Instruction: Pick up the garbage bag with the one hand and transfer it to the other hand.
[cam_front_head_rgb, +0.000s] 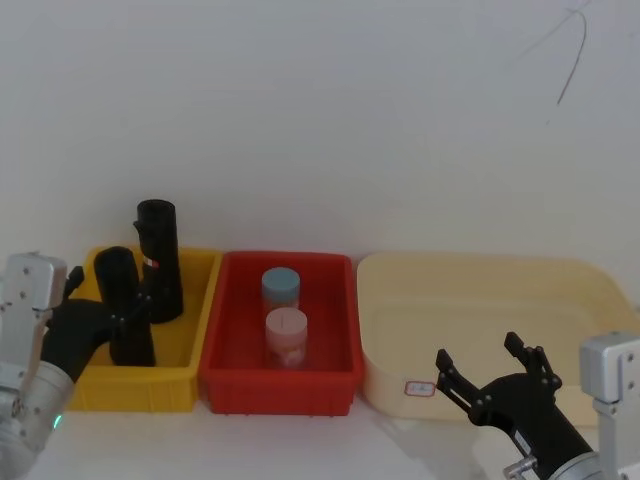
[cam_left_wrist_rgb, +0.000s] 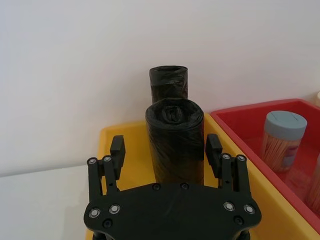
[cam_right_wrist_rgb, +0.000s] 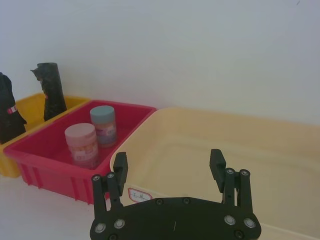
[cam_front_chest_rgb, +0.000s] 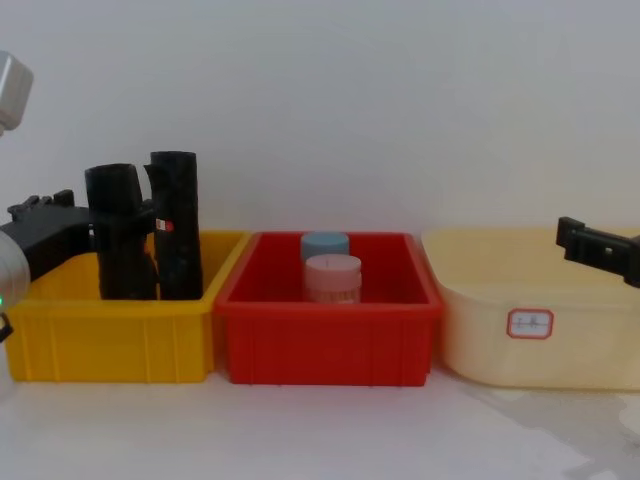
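**Left arm, near left.** I see it reaching forward over the front wall of the yellow bin (cam_front_head_rgb: 130, 385). The left gripper (cam_left_wrist_rgb: 165, 146) is open, and its fingers (cam_left_wrist_rgb: 117, 150) stand one on each side of the garbage bag (cam_front_head_rgb: 118, 275), partway up the roll. In the left wrist view there is a gap at one finger. I cannot tell whether the other finger touches the plastic.

**Right arm, near right.** The right gripper (cam_right_wrist_rgb: 168, 161) is likewise spread open and holds nothing. It is poised above the near rim of the cream tub (cam_front_head_rgb: 400, 370), well apart from the bag.

**Yellow bin.** The garbage bag stands upright in the near part of the bin, its top well above the bin wall. A red-and-white sticker (cam_right_wrist_rgb: 11, 109) sits on the side facing the red bin (cam_front_head_rgb: 280, 390). Just behind the bag stands a slimmer black roll (cam_front_head_rgb: 160, 250), also upright, with a ragged flap at its top.

**Red bin, centre.** It sits just beside the yellow bin and holds two upright jars, a pink-lidded jar (cam_front_head_rgb: 286, 335) nearer and a blue-lidded jar (cam_front_head_rgb: 281, 287) behind it.

**Cream tub, right.** A small white label (cam_front_head_rgb: 420, 387) is fixed to its front wall.

The three containers stand in a row on the white worktop (cam_front_chest_rgb: 320, 430).
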